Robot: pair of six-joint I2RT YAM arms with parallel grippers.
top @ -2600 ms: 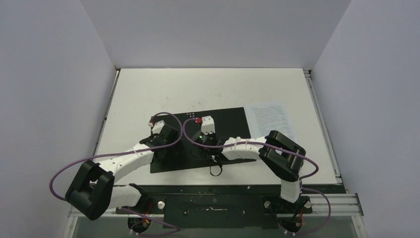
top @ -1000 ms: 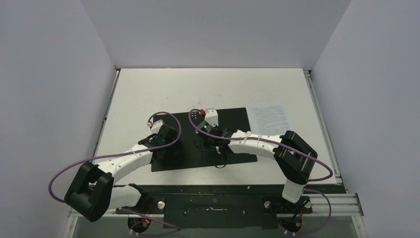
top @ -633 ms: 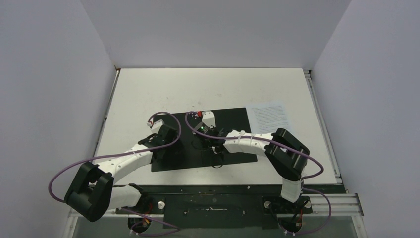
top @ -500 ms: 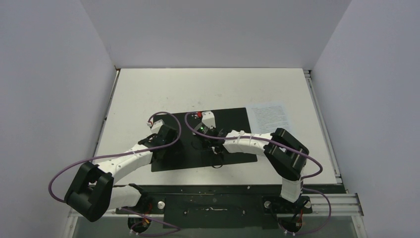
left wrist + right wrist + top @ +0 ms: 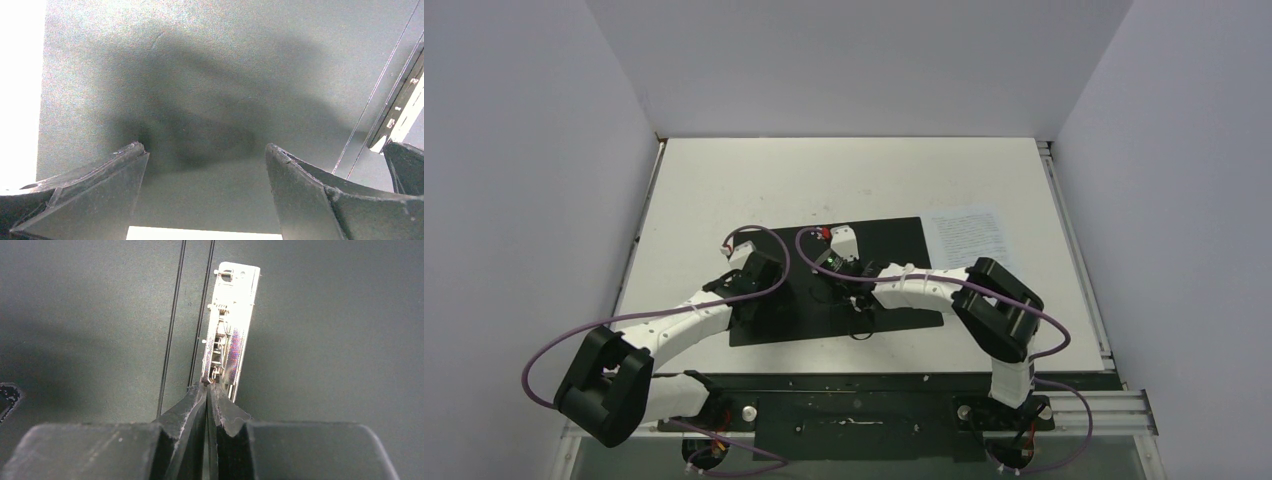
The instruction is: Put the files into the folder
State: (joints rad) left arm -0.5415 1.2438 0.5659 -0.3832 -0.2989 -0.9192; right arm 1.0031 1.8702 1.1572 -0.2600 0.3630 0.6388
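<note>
The folder (image 5: 894, 243) lies open on the table, black inside up. Its metal spine clip (image 5: 230, 325) runs away from my right gripper (image 5: 207, 385), which is shut, its fingertips meeting at the clip's near end. Whether a clip part is pinched between them does not show. From above, the right gripper (image 5: 841, 281) is over the folder's middle. My left gripper (image 5: 205, 150) hangs open just above the folder's left half (image 5: 225, 75), nothing between its fingers. The left gripper (image 5: 752, 283) is mostly hidden under its wrist. The files (image 5: 969, 235), white printed sheets, lie right of the folder.
The white table (image 5: 724, 180) is closed in by grey walls on three sides. A metal rail (image 5: 1079, 270) runs along its right edge. The black base plate (image 5: 854, 385) carries both arms at the near edge.
The right gripper has risen slightly at the clip's near end, and the gap between its fingers has not changed. The left arm and the files have not moved.
</note>
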